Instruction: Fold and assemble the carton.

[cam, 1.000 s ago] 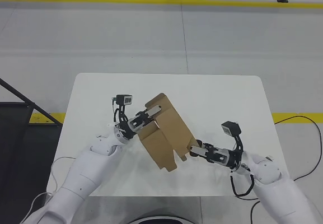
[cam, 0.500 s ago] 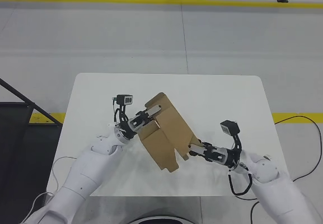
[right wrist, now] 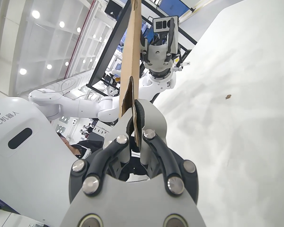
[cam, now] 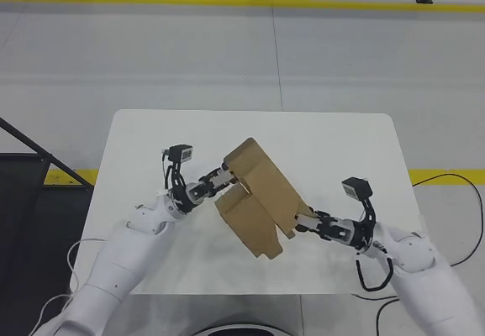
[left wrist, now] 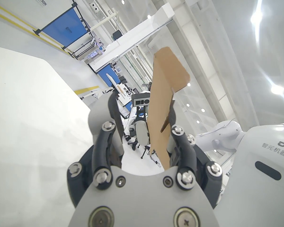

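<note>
While the carton (cam: pixel 259 198) hangs between the right end effector (cam: pixel 303 225) and the left end effector (cam: pixel 223 178), over the surface (cam: pixel 343 151), treat it as light, crease-prone cardboard and grip its edges. Right is pinched tight on 1 flap; left gapes wide around another.

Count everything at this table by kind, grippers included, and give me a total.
Cardboard carton: 1
Grippers: 2 (left gripper, right gripper)
White table: 1
Small brown scrap lying on the table: 1
Total: 5
</note>
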Robot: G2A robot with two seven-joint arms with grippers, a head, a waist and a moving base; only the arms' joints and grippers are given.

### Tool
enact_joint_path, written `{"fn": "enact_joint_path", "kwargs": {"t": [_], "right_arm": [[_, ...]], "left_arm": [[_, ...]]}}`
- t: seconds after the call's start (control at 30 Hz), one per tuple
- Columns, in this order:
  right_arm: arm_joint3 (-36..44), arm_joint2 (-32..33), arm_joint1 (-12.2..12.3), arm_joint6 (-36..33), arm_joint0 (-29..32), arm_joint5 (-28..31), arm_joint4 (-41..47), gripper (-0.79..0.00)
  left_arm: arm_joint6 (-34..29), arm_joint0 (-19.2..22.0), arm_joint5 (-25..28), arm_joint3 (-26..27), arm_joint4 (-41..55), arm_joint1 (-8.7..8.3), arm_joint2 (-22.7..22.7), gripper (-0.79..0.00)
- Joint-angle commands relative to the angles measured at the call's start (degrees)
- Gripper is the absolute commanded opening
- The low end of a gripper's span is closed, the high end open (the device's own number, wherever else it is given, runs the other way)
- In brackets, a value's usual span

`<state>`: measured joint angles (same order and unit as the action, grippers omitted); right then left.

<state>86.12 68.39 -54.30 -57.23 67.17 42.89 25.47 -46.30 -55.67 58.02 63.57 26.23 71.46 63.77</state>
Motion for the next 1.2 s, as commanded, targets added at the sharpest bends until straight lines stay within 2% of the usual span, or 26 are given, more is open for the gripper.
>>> {"fn": "enact_joint_path", "kwargs": {"t": [0.0, 0.17, 0.37, 0.6, 0.7, 1.17], "right_arm": [[0.54, 1.38, 0.43, -2.09, 0.06, -1.96, -0.19, -0.785], [1.73, 5.21, 1.53, -5.93, 0.57, -7.41, -0.63, -0.785], [3.87, 9.06, 2.77, -11.11, 1.63, -14.81, -1.97, -0.785], [5.15, 9.81, 3.48, -15.93, 0.37, -23.76, -3.98, -0.785], [5.22, 9.74, 3.48, -15.4, 0.02, -25.09, -4.18, -0.785], [5.31, 9.66, 3.46, -15.12, 0.12, -25.18, -4.22, -0.785]], "left_arm": [[0.02, -1.07, -0.02, 1.31, -2.91, -0.68, 1.4, 0.0], [0.02, -5.35, -0.02, 6.31, -6.94, -2.8, 6.44, 0.0], [0.01, -11.89, -0.02, 14.81, -12.63, -5.75, 11.22, 0.0], [0.01, -18.19, -0.02, 24.83, -21.28, -9.44, 13.3, 0.0], [0.02, -20.54, -0.02, 28.91, -22.69, -10.77, 14.38, 0.0], [-0.62, -20.34, -1.29, 30.24, -22.17, -10.89, 13.33, 0.0]]}}
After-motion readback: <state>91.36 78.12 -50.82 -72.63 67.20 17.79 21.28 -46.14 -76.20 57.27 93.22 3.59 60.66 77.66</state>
